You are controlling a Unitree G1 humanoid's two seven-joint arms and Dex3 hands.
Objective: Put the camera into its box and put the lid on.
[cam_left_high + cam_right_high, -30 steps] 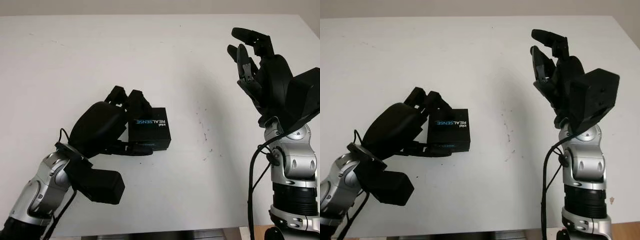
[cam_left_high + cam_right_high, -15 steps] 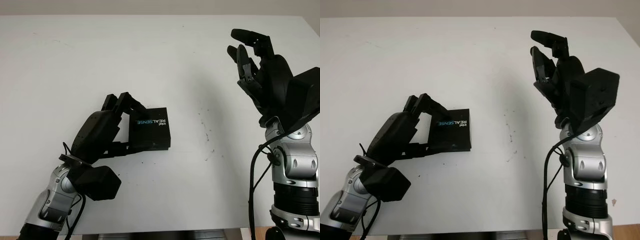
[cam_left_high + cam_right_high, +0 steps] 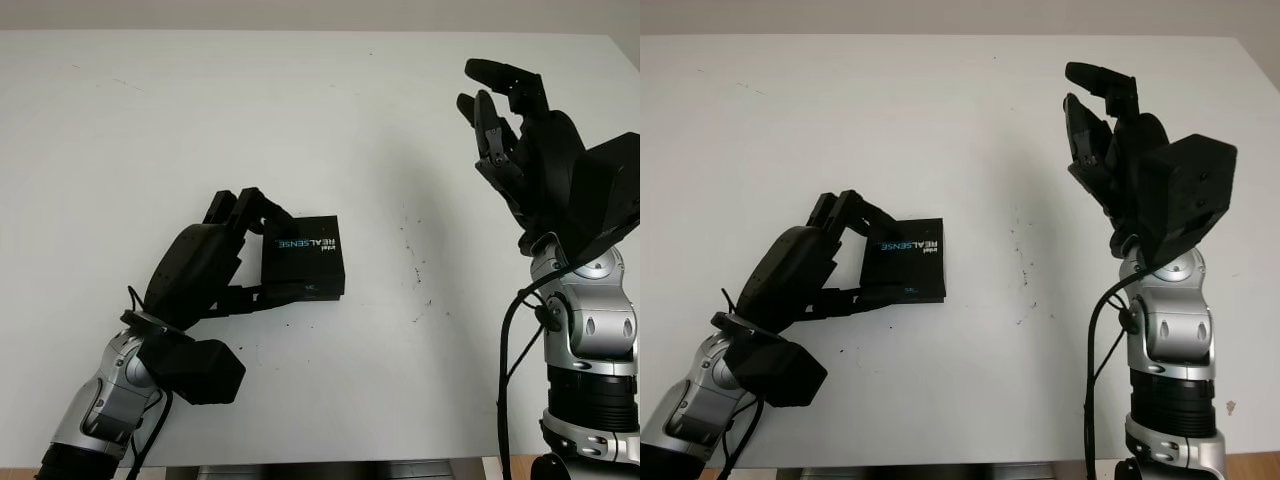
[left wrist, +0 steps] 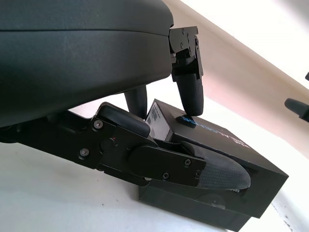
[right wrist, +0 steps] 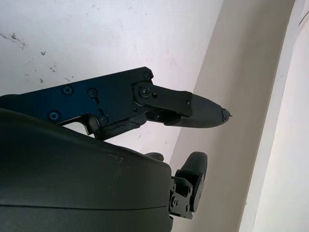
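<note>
A black box marked RealSense (image 3: 305, 258) lies closed on the white table (image 3: 300, 100), left of centre. My left hand (image 3: 285, 255) is shut on the box: two fingers hook over its far left edge and the thumb presses along its near side. In the left wrist view the thumb (image 4: 212, 171) lies against the side of the box (image 4: 270, 188) and a fingertip touches its top. My right hand (image 3: 485, 95) is open, held up in the air at the right, well away from the box. The camera itself is hidden from me.
The white table has a few small dark specks (image 3: 412, 270) right of the box. Its far edge meets a pale wall, and its near edge runs along the bottom between my two arms.
My left hand has turned a little, but its fingers still hook over the box's top left edge. The box nudged slightly right. The right hand stayed put.
</note>
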